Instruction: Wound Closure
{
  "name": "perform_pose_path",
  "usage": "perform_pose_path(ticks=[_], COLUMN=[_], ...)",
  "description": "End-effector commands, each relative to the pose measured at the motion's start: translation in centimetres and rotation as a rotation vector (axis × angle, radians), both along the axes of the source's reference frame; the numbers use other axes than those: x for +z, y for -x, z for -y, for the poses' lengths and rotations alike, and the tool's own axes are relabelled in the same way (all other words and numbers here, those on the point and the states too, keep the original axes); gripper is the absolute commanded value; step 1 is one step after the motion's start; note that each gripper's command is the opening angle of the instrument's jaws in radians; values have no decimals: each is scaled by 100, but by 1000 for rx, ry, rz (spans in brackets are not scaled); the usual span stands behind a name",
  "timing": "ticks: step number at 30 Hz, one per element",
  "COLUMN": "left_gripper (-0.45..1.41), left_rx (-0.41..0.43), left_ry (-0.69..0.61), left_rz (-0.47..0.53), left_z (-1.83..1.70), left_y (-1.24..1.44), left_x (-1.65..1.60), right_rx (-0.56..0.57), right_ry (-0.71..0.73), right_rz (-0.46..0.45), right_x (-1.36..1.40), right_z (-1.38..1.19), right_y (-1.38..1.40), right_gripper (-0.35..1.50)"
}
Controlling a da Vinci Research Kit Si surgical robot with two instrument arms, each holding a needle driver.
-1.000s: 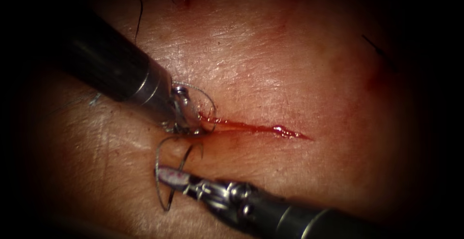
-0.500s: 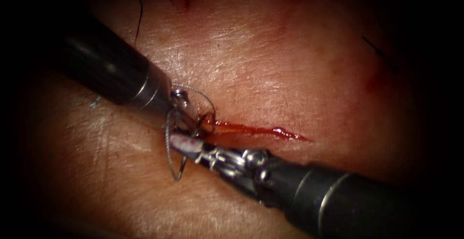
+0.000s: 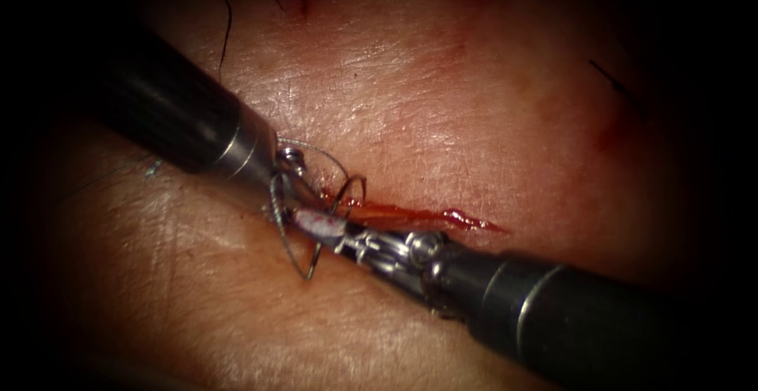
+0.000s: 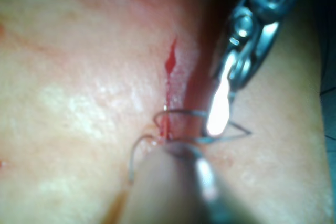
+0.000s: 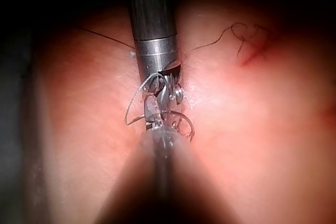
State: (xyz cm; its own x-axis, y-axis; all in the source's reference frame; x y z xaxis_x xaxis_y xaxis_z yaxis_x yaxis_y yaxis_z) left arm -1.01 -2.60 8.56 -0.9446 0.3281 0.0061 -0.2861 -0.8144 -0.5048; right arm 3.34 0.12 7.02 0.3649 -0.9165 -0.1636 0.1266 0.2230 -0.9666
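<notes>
The cut (image 3: 426,216) runs across the tissue (image 3: 442,107), with red fluid (image 3: 462,217) along it. My right tool (image 3: 309,221) comes in from the lower right, its tip at the cut's left end. Its jaws are shut on the curved needle (image 3: 288,249) near mid-curve, and the needle arcs up over the cut's left end, out of the tissue. My left tool (image 3: 298,189) comes from the upper left and its tip meets the right tool's tip. Grey thread (image 3: 320,152) loops around both tips. In the left wrist view the right tool (image 4: 218,114) crosses the needle (image 4: 231,129).
Dark loose strands of thread lie on the far tissue (image 3: 225,20) and at the right (image 3: 608,71). A short cut end of thread (image 3: 150,168) lies left of the left tool's shaft (image 3: 174,114). The right tool's shaft (image 3: 568,320) covers the lower right.
My right tool has carried the needle up and rightward, from the skin below the cut to the cut's left end beside the left tool. The left tool has barely moved.
</notes>
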Motion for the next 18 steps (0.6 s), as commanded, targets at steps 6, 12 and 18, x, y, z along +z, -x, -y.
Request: perform_pose_path(ticks=[6,12,18], left_gripper=[12,12,12], left_rx=[2,1,1], left_ry=[-3,-2,-2], left_rz=[-2,-2,-2], left_z=[8,8,7], left_y=[0,1,1], left_x=[6,7,8], right_rx=[2,6,10], right_ry=[-15,-22,-38], right_rz=[-7,-11,-17], right_x=[-1,-7,-8], right_z=[7,9,11], right_y=[-11,-14,-14], right_gripper=[-35,-35,-35])
